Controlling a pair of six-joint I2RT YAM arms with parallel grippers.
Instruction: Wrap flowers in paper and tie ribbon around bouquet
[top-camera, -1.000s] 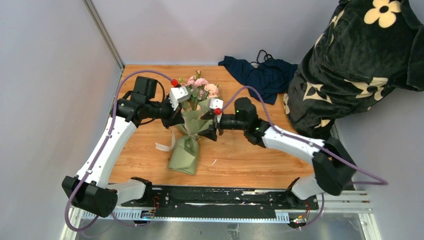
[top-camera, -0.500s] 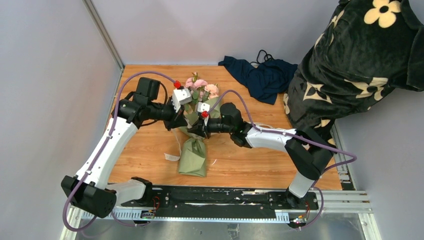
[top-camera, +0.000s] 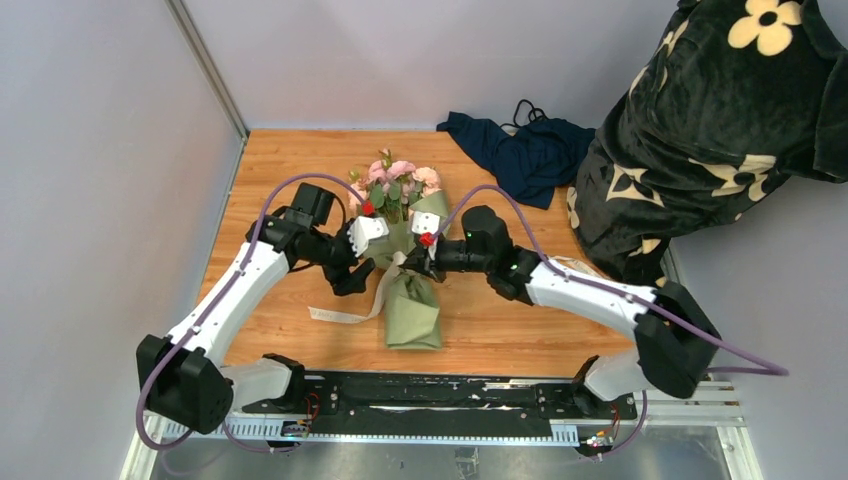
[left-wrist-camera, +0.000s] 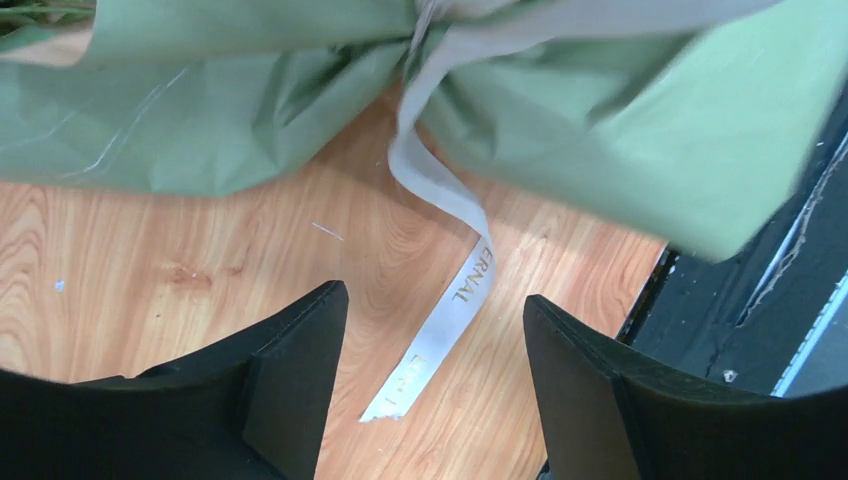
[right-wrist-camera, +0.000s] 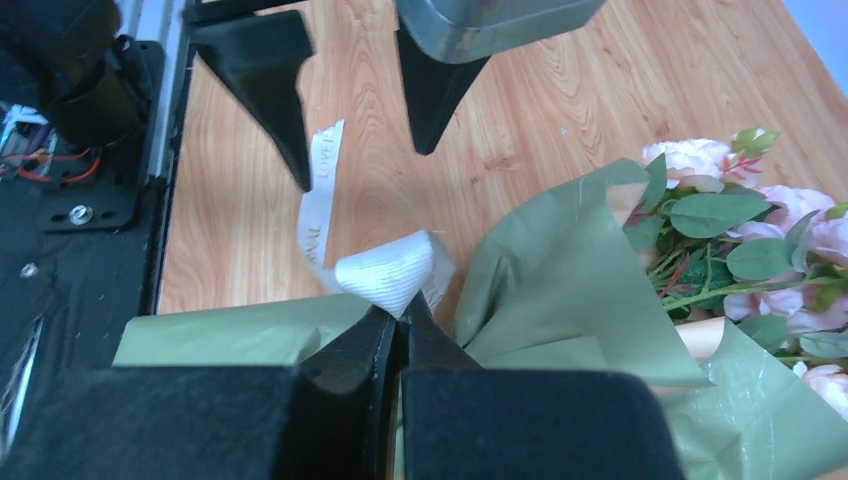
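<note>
The bouquet lies on the wooden table with the pink flowers (top-camera: 400, 176) at its far end. The sage-green paper (top-camera: 412, 316) is pinched in at a narrow waist. The cream ribbon (top-camera: 345, 315) goes round that waist, and its tail trails to the near left on the wood. My right gripper (right-wrist-camera: 400, 318) is shut on a fold of ribbon (right-wrist-camera: 386, 274) at the waist. My left gripper (left-wrist-camera: 435, 298) is open just left of the waist, over the loose ribbon tail (left-wrist-camera: 452, 305), with nothing between its fingers. In the top view both grippers, left (top-camera: 352, 276) and right (top-camera: 413, 266), flank the waist.
A dark navy cloth (top-camera: 525, 150) lies at the back right of the table. A big black fabric with cream flower prints (top-camera: 720, 130) fills the right side. A black rail (top-camera: 450, 392) runs along the near edge. Walls close in at the left and back.
My left gripper opened, let go at the waist and drew back to the near left. My right gripper shut on the ribbon. The bouquet shifted slightly right.
</note>
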